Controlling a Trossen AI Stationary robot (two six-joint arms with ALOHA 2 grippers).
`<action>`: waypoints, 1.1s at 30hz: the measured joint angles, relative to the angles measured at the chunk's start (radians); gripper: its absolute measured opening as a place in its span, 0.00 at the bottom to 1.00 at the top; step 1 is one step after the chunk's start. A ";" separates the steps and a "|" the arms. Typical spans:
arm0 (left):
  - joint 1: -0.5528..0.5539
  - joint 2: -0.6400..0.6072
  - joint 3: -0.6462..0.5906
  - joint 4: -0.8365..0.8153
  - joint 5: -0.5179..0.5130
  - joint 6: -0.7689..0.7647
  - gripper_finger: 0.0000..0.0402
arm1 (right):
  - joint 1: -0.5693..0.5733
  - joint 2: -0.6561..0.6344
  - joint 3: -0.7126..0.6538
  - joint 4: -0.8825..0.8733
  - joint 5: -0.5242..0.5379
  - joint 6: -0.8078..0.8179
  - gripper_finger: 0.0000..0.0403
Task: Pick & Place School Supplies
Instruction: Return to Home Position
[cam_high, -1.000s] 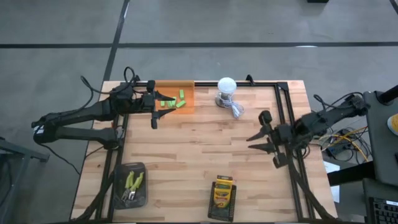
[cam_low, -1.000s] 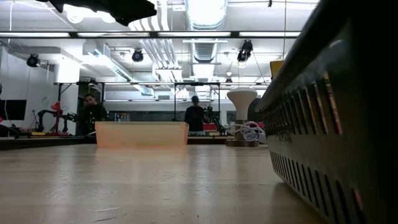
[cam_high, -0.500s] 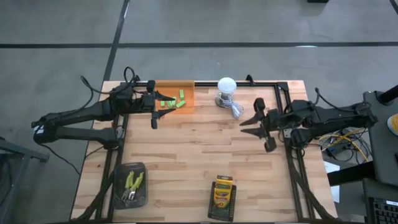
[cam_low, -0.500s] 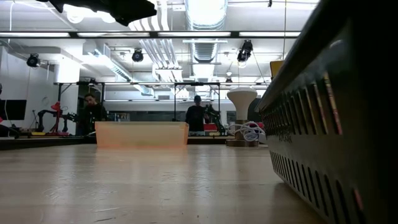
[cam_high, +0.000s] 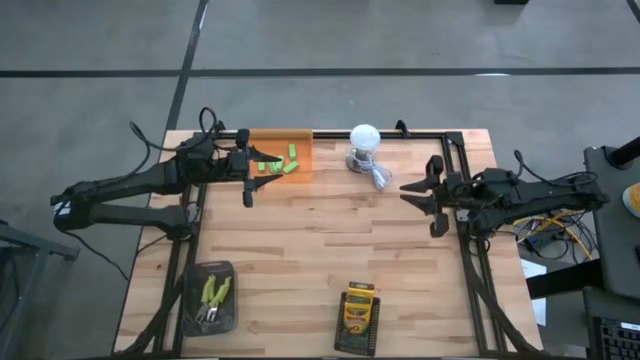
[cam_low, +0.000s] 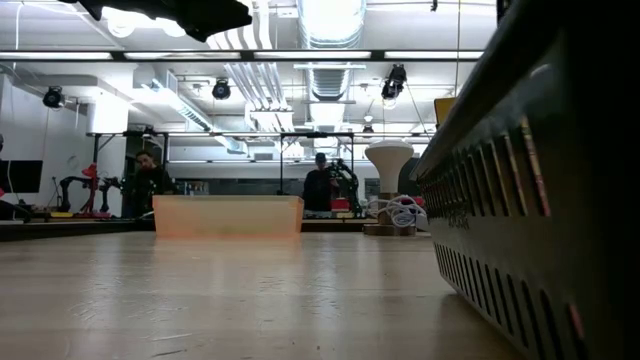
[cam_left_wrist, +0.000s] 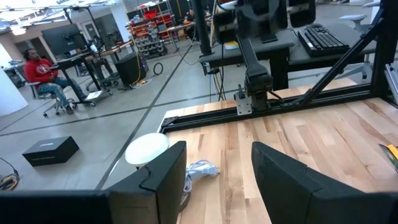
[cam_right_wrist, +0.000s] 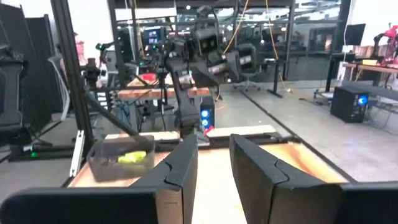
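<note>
Left claw (cam_high: 248, 165): spread, empty, hovering beside the orange tray (cam_high: 302, 143).
Right claw (cam_high: 432, 195): spread, empty, at the right edge of the table (cam_high: 320, 240).
Green blocks (cam_high: 280, 164): in the orange tray.
Pliers (cam_high: 212, 292): left black bin (cam_high: 189, 320).
Crayon boxes (cam_high: 359, 308): right black bin (cam_high: 357, 346).

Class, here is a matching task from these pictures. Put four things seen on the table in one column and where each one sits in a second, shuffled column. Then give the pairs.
Things:
1. green blocks
2. plier-like tools
3. crayon box
4. white bulb

Places:
A. left black bin
B. bare table
C. orange tray
D. right black bin

Pairs: 1-C, 2-A, 3-D, 4-B
</note>
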 joint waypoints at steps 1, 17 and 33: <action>0.000 0.000 0.000 0.000 0.000 0.000 0.47 | 0.000 -0.020 -0.025 0.000 0.000 0.006 0.23; 0.000 0.000 0.000 0.000 0.000 0.000 0.47 | 0.001 -0.281 -0.573 0.492 -0.006 0.030 0.23; 0.000 0.000 0.000 0.000 0.000 0.000 0.47 | 0.001 -0.435 -0.589 0.164 -0.009 0.131 0.23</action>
